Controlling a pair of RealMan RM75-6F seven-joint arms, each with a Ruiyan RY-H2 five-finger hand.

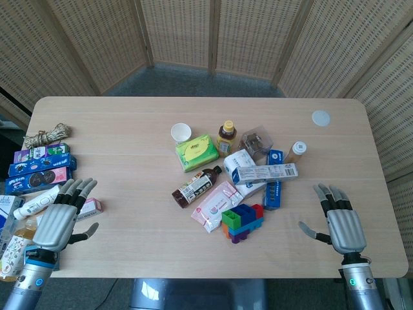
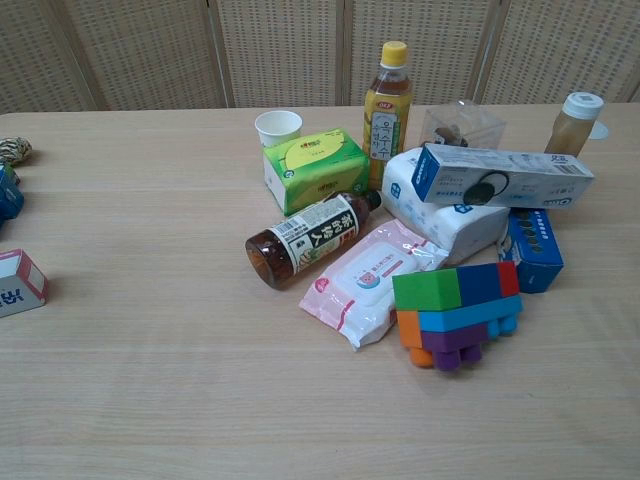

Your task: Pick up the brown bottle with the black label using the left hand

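Observation:
The brown bottle with the black label [image 1: 196,186] lies on its side near the table's middle, its cap pointing toward the white tissue pack; the chest view shows the bottle [image 2: 308,238] close up. My left hand [image 1: 59,214] is held open above the table's front left, well to the left of the bottle. My right hand [image 1: 338,219] is held open above the front right. Neither hand holds anything, and neither shows in the chest view.
Around the bottle sit a green tissue box [image 1: 197,152], a pink wipes pack [image 1: 216,203], a colored block stack [image 1: 242,221], a white paper cup [image 1: 181,132], a yellow-capped drink bottle [image 1: 226,137] and blue-white boxes [image 1: 264,173]. Snack boxes [image 1: 40,169] and a twine bundle [image 1: 47,135] crowd the left edge.

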